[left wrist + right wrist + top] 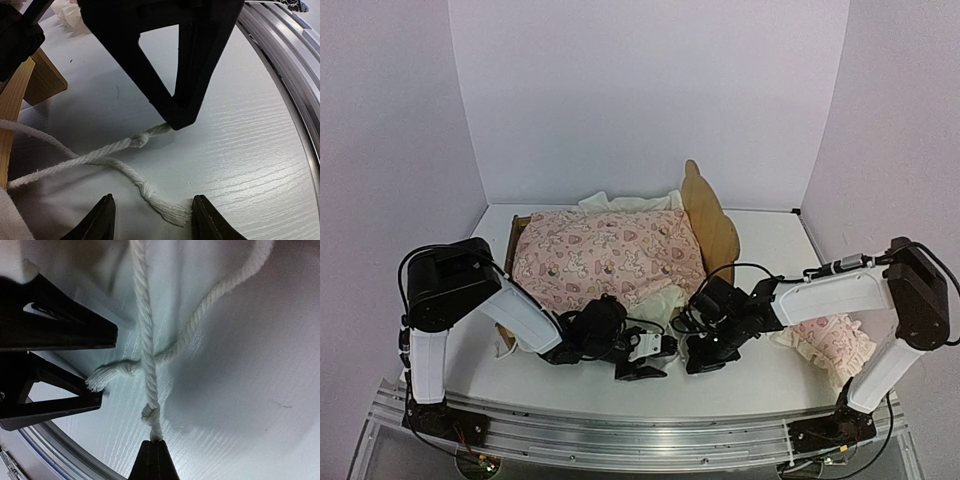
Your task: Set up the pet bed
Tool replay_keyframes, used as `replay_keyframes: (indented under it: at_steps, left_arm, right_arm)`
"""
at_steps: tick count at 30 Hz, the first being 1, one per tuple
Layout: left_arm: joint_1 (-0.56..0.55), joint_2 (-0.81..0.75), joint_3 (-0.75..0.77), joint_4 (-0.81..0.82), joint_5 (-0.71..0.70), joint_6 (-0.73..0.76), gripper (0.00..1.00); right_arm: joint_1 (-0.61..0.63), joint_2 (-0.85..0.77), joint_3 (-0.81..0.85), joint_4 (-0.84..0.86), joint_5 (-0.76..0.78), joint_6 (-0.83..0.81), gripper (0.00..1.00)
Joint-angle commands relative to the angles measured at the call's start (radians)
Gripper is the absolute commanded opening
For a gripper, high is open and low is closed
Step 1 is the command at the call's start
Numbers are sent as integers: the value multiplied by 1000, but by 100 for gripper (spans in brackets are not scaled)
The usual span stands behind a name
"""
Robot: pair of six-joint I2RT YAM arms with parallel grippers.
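Where 1 pet bed of pale wood stands mid-table, its lobed, ear-shaped headboard on the right end, 1 puffy pink heart-print quilt covers it. In front of the bed, left: left gripper, its 2 black fingers parted and straddling the frayed tip of the first cord without clamping it. Just right of that: right gripper, fingers pressed together on the second cord below its knot. The 2 cords are white twisted strands, each knotted near the tip, and they cross on the white wood-grained surface. Right of the bed: 1 ruffled pink pillow.
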Motion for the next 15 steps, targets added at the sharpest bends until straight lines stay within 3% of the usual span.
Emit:
replay_keyframes:
  at_steps: [1, 6, 11, 15]
  left_arm:
    - [3, 41, 23, -52, -62, -3, 45]
    - [5, 46, 24, -64, -91, 0, 2]
    - [28, 16, 54, -82, -129, -15, 0]
    - [66, -31, 116, -173, -35, -23, 0]
  right_arm:
    - [-13, -1, -10, 7, -3, 14, 0]
    - [-16, -74, 30, -45, -12, -18, 0]
    - [-30, -150, 106, -285, 62, -94, 0]
    - [-67, -189, 183, -489, 128, -125, 0]
